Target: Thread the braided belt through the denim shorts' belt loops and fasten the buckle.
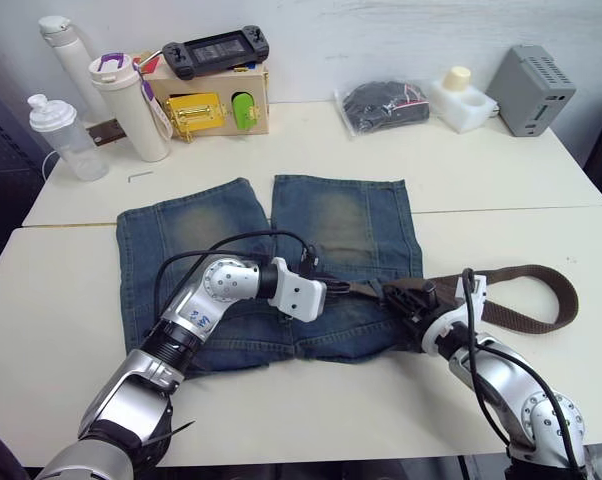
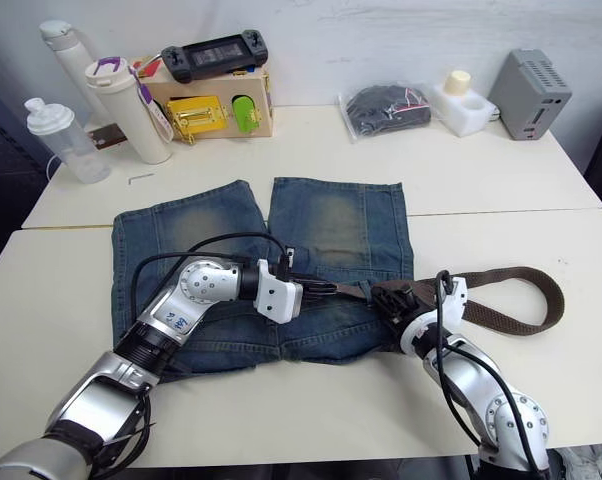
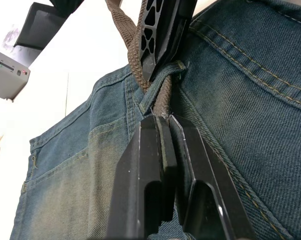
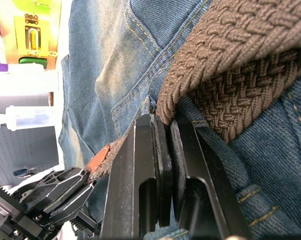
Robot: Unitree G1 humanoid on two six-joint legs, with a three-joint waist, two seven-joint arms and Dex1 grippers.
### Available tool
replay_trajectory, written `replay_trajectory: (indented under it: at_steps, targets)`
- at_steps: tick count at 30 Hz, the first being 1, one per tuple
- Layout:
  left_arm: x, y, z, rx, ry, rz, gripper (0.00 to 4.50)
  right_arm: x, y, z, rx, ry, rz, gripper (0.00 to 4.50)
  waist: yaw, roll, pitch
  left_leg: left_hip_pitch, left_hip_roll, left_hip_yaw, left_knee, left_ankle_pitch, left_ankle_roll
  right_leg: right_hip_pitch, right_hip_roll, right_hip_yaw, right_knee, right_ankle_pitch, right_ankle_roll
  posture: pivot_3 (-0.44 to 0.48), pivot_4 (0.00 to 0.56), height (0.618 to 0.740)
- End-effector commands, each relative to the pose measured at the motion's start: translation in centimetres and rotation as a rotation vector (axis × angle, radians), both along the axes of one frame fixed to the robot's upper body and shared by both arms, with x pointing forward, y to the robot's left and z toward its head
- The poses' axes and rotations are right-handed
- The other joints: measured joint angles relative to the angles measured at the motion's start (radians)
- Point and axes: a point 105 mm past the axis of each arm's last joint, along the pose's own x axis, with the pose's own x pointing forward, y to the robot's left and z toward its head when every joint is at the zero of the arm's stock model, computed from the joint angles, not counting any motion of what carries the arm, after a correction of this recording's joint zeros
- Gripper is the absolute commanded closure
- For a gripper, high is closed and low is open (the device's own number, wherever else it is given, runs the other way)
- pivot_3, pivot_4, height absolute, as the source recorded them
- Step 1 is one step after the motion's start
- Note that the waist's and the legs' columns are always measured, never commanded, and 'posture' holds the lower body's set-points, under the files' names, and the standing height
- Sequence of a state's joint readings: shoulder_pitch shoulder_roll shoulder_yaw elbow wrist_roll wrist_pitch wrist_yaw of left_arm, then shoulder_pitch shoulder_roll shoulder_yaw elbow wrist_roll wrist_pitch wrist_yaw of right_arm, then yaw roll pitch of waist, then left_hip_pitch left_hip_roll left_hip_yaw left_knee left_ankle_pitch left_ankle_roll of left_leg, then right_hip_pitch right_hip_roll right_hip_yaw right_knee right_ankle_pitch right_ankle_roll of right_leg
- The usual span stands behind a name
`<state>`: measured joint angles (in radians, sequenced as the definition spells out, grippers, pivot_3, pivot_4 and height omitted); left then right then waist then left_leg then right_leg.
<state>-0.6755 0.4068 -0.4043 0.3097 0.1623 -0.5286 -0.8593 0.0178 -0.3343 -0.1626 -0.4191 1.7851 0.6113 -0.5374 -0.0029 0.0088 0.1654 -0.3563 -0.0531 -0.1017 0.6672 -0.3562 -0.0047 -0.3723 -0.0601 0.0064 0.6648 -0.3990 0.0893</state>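
braided belt point(image 3: 164, 102) between left fingers point(image 3: 143, 165)

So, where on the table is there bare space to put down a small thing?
Bare tabletop lies left of the shorts, between them and the clear bottle; also right of the shorts, above the belt loop, below the bagged bundle. The front edge is free too. It is crowded along the wall and where both end effectors meet at the waistband.

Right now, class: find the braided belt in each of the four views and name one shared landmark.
Left eye: belt loops right of the shorts.
Right eye: the same loop.
Left wrist: strap between the left gripper fingers.
Right wrist: weave above the right gripper.
Landmark: the shorts.
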Motion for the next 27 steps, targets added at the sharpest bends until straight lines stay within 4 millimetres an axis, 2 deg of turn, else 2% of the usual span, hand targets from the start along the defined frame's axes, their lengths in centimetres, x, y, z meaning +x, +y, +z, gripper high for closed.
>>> replay_trajectory:
  at_steps: [1, 5, 6, 7, 9, 10, 12, 14, 15, 16, 18, 19, 20, 21, 22, 25, 27]
  targets:
    - [0.1, 0.1, -0.2, 0.016, -0.016, 0.006, 4.5, -0.5, -0.4, 2.2, 0.065, -0.069, -0.034, 3.73, 0.0, 0.0, 0.0, 0.0, 0.0, 0.0, 0.0, 0.0, 0.0, 0.0, 0.0, 0.0, 0.0, 0.0, 0.0, 0.0, 0.15, 0.74]
    - [-0.1, 0.0, 0.1, 0.01, -0.016, -0.005, 4.5, -0.9, -2.3, 3.8, 0.072, -0.141, -0.077, 2.11, 0.0, 0.0, 0.0, 0.0, 0.0, 0.0, 0.0, 0.0, 0.0, 0.0, 0.0, 0.0, 0.0, 0.0, 0.0, 0.0, 0.15, 0.74]
    - [-0.1, -0.1, 0.1, 0.01, -0.017, -0.005, 4.5, -1.2, -2.6, 4.2, 0.05, -0.167, -0.063, 1.54, 0.0, 0.0, 0.0, 0.0, 0.0, 0.0, 0.0, 0.0, 0.0, 0.0, 0.0, 0.0, 0.0, 0.0, 0.0, 0.0, 0.15, 0.74]
    - [-0.1, -0.1, 0.1, 0.009, -0.016, -0.006, 4.5, -1.7, -2.7, 4.4, -0.04, -0.194, -0.022, 1.29, 0.0, 0.0, 0.0, 0.0, 0.0, 0.0, 0.0, 0.0, 0.0, 0.0, 0.0, 0.0, 0.0, 0.0, 0.0, 0.0, 0.15, 0.74]
    - [-0.1, -0.1, 0.1, 0.008, -0.013, -0.005, 4.5, -2.4, -2.6, 4.6, -0.172, -0.236, 0.047, 0.33, 0.001, 0.0, 0.0, 0.0, 0.0, 0.0, 0.0, 0.0, 0.0, 0.0, 0.0, 0.0, 0.0, 0.0, 0.0, 0.0, 0.15, 0.74]
    - [-0.2, -0.2, 0.1, 0.007, -0.011, -0.007, 4.5, -2.9, -2.4, 5.5, -0.256, -0.307, 0.093, 0.1, 0.001, 0.0, 0.0, 0.0, 0.0, 0.0, 0.0, 0.0, 0.0, 0.0, 0.0, 0.0, 0.0, 0.0, 0.0, 0.0, 0.15, 0.74]
    - [-0.3, -0.3, 0.0, 0.003, -0.006, -0.012, 4.5, -3.7, -1.9, 6.7, -0.37, -0.417, 0.168, 0.1, 0.002, 0.0, 0.0, 0.0, 0.0, 0.0, 0.0, 0.0, 0.0, 0.0, 0.0, 0.0, 0.0, 0.0, 0.0, 0.0, 0.15, 0.74]
    - [-0.4, -0.3, 0.0, 0.0, 0.001, -0.016, 4.5, -4.0, -1.7, 6.7, -0.463, -0.453, 0.209, 0.1, 0.002, 0.0, 0.0, 0.0, 0.0, 0.0, 0.0, 0.0, 0.0, 0.0, 0.0, 0.0, 0.0, 0.0, 0.0, 0.0, 0.15, 0.74]
    - [-0.4, -0.3, 0.0, 0.0, 0.004, -0.017, 4.5, -4.1, -1.7, 6.4, -0.517, -0.457, 0.22, 0.57, 0.004, 0.0, 0.0, 0.0, 0.0, 0.0, 0.0, 0.0, 0.0, 0.0, 0.0, 0.0, 0.0, 0.0, 0.0, 0.0, 0.15, 0.74]
    - [-0.4, -0.3, 0.1, -0.007, 0.01, -0.016, 4.5, -4.2, -1.7, 6.1, -0.575, -0.462, 0.237, 0.69, 0.002, -0.001, 0.0, -0.001, 0.0, 0.001, 0.0, 0.0, 0.001, 0.0, 0.0, 0.0, -0.001, 0.0, 0.0, 0.0, 0.15, 0.74]
    - [-0.5, -0.4, 0.4, -0.013, 0.011, -0.018, 4.5, -4.8, -1.2, 5.9, -0.687, -0.521, 0.31, 1.36, 0.005, -0.002, 0.0, 0.0, 0.0, 0.001, 0.0, 0.0, 0.001, 0.0, 0.001, 0.0, -0.001, 0.0, 0.0, 0.0, 0.15, 0.74]
    - [-0.5, -0.4, 0.5, -0.013, 0.01, -0.019, 4.5, -5.3, -0.7, 5.6, -0.752, -0.55, 0.369, 2.02, 0.006, -0.003, 0.0, -0.001, 0.0, 0.001, 0.0, 0.0, 0.001, 0.0, 0.001, 0.0, -0.001, 0.0, 0.0, 0.0, 0.15, 0.74]
    - [-0.5, -0.4, 0.6, -0.012, 0.009, -0.019, 4.5, -5.6, -0.5, 5.2, -0.8, -0.564, 0.414, 2.41, 0.007, -0.003, 0.0, -0.001, 0.0, 0.001, 0.0, 0.0, 0.001, 0.0, 0.001, 0.0, -0.001, 0.0, 0.0, 0.0, 0.15, 0.74]
    - [-0.5, -0.4, 0.6, -0.012, 0.009, -0.02, 4.5, -5.8, -0.4, 4.7, -0.864, -0.573, 0.452, 2.99, 0.008, -0.003, 0.001, -0.001, -0.001, 0.001, 0.0, 0.0, 0.001, 0.0, 0.0, 0.0, -0.001, 0.0, 0.0, 0.0, 0.15, 0.74]
    - [-0.6, -0.5, 0.7, -0.013, 0.008, -0.021, 4.5, -6.0, -0.4, 3.7, -0.978, -0.569, 0.514, 3.3, 0.01, -0.003, 0.001, -0.001, -0.001, 0.001, 0.001, 0.0, 0.001, 0.0, 0.0, 0.0, -0.001, 0.0, 0.0, 0.0, 0.15, 0.74]
    - [-0.7, -0.6, 1.2, -0.021, 0.009, -0.025, 4.5, -6.3, -0.8, 1.8, -1.176, -0.574, 0.611, 3.3, 0.012, -0.005, 0.001, -0.001, -0.001, 0.001, 0.001, 0.0, 0.001, -0.001, 0.0, 0.0, -0.002, 0.0, 0.0, 0.0, 0.15, 0.74]
    - [-0.8, -0.7, 1.4, -0.023, 0.009, -0.027, 4.5, -6.4, -0.9, 1.4, -1.193, -0.583, 0.619, 3.3, 0.017, -0.007, 0.002, -0.001, -0.001, 0.001, 0.002, 0.0, 0.001, -0.001, 0.0, 0.0, -0.002, 0.0, 0.0, 0.0, 0.15, 0.74]
